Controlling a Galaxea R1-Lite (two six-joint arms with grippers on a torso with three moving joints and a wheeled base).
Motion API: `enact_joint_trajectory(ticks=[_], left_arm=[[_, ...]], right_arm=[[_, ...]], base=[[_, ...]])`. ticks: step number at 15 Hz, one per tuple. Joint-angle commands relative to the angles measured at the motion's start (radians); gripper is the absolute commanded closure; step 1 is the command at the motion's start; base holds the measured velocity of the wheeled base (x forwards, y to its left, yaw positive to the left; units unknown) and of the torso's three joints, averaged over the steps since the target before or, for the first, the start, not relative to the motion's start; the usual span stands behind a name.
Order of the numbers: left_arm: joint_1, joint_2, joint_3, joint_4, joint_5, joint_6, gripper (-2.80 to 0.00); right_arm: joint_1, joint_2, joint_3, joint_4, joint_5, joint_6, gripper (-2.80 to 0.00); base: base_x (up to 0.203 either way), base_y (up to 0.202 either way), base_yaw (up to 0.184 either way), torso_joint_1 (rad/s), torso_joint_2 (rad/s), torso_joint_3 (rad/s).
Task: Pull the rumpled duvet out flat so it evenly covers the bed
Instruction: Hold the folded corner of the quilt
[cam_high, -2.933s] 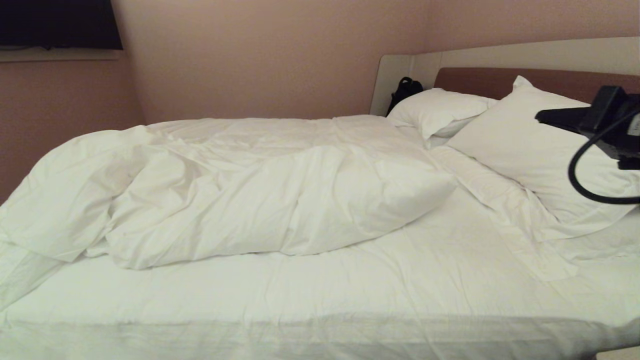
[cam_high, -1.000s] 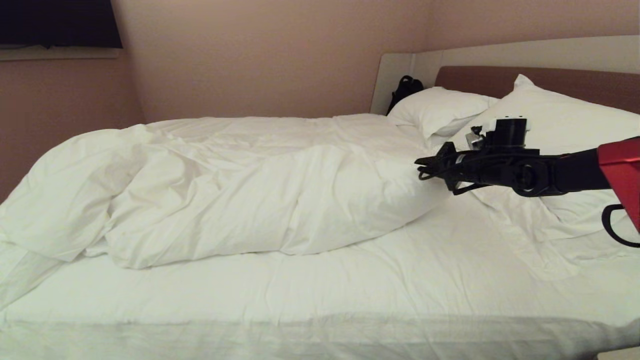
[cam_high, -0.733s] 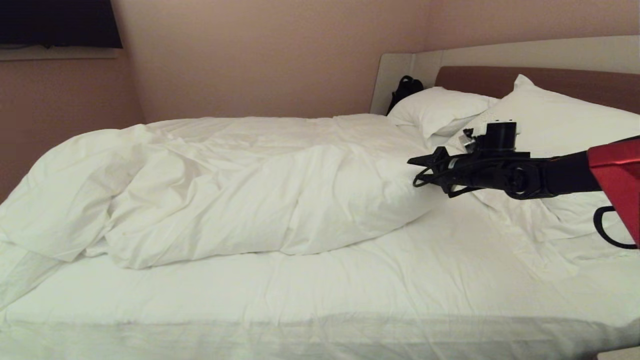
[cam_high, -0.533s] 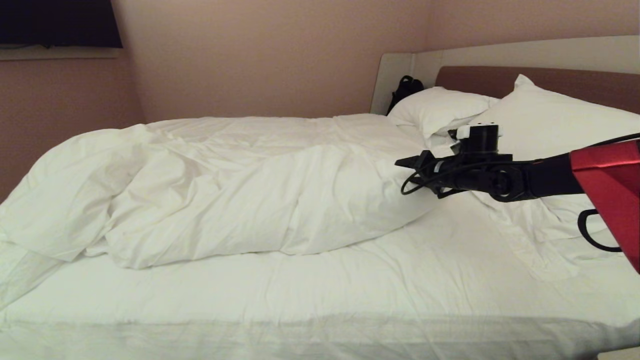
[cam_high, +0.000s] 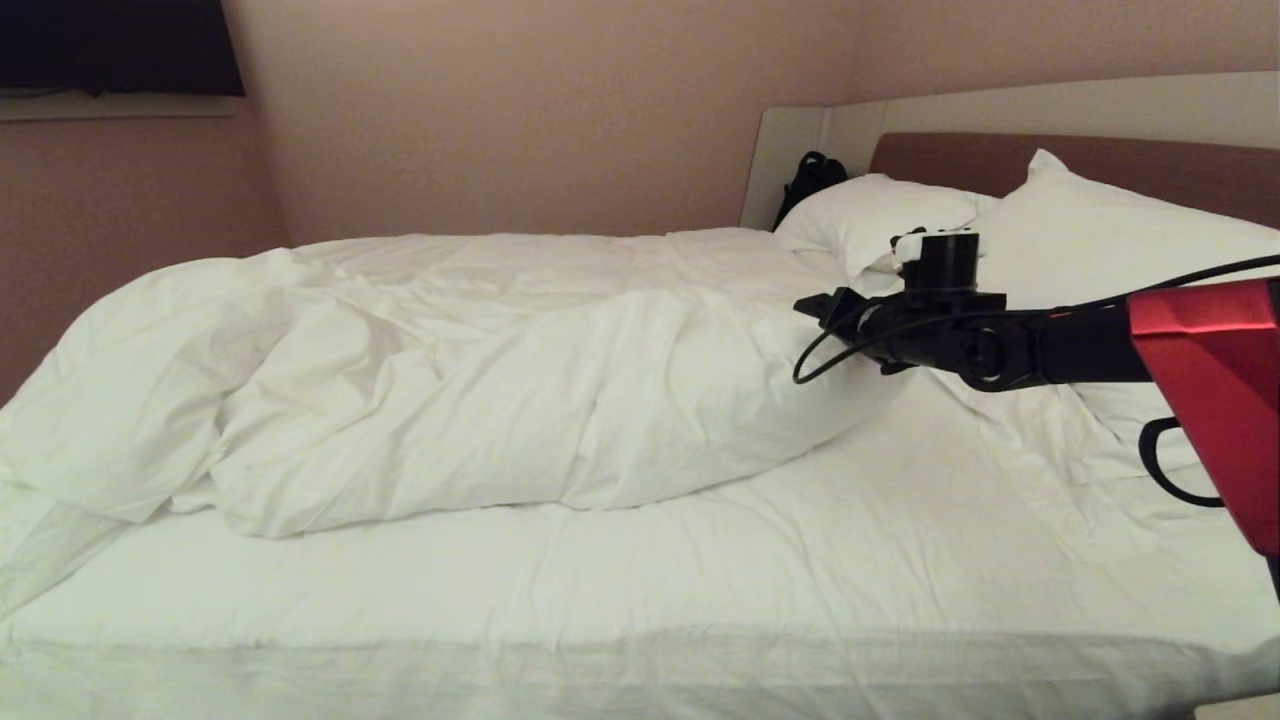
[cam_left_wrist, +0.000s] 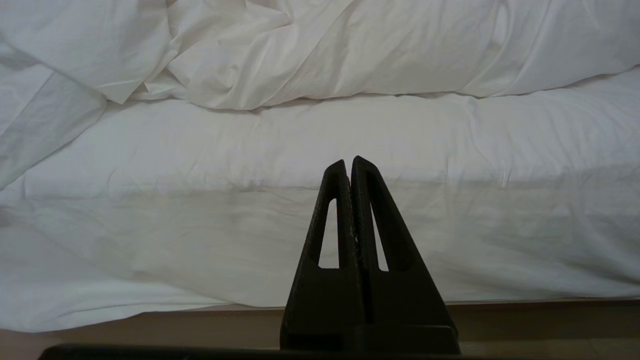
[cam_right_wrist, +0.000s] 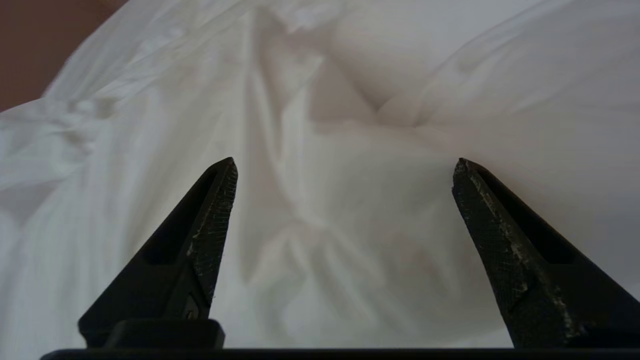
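While the duvet (cam_high: 480, 370) lay bunched along the far half of the bed (cam_high: 640, 590), its long axis ran across the head view, from the foot end on my left to the pillows (cam_high: 1090, 260) on my right. Near half of the mattress showed only bare sheet (cam_high: 700, 570). My right gripper (cam_high: 825, 310) hung at the duvet's pillow-end corner, just above or at the fabric; contact I couldn't tell. Jaws were spread wide, nothing between them, pointing along the duvet's length toward the foot end. In the right wrist view the puffy folds filled the gap between the fingers (cam_right_wrist: 210, 235), so the corner sat straight ahead of the jaws, close.

My left gripper (cam_left_wrist: 350, 165) was parked low beside the bed's near edge, jaws pressed together, empty, well apart from the duvet. So right arm was clearly the nearer one.

My judgement: next came closing on that corner, then dragging it toward the near edge, across the duvet's long axis. Thick fabric could slip if only the cover layer got pinched.
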Motion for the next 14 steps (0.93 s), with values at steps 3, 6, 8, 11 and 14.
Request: enact_joint_trajectory(ticks=[3,6,8,11,14], left_arm=[[0.0,0.0,0.0,-0.002,0.0,-0.001,0.0],[0.0,0.0,0.0,-0.002,0.0,0.0,0.0],[0.0,0.0,0.0,-0.002,0.0,-0.001,0.0],[0.0,0.0,0.0,-0.002,0.0,0.0,0.0],[0.0,0.0,0.0,-0.002,0.0,-0.001,0.0]], right_arm=[[0.022,0.082,-0.071,-0.002,-0.323,-0.087,-2.8],[0.034,0.179,-0.114,-0.031,-0.418,-0.168,-2.8],[0.046,0.202,-0.115,-0.037,-0.42,-0.177,-2.8],[0.057,0.229,-0.115,-0.037,-0.396,-0.176,-2.8],[0.063,0.239,-0.109,-0.034,-0.373,-0.165,-2.8]], base=[[0.0,0.0,0.0,0.0,0.0,0.0],[0.0,0.0,0.0,0.0,0.0,0.0],[0.0,0.0,0.0,0.0,0.0,0.0],[0.0,0.0,0.0,0.0,0.0,0.0],[0.0,0.0,0.0,0.0,0.0,0.0]])
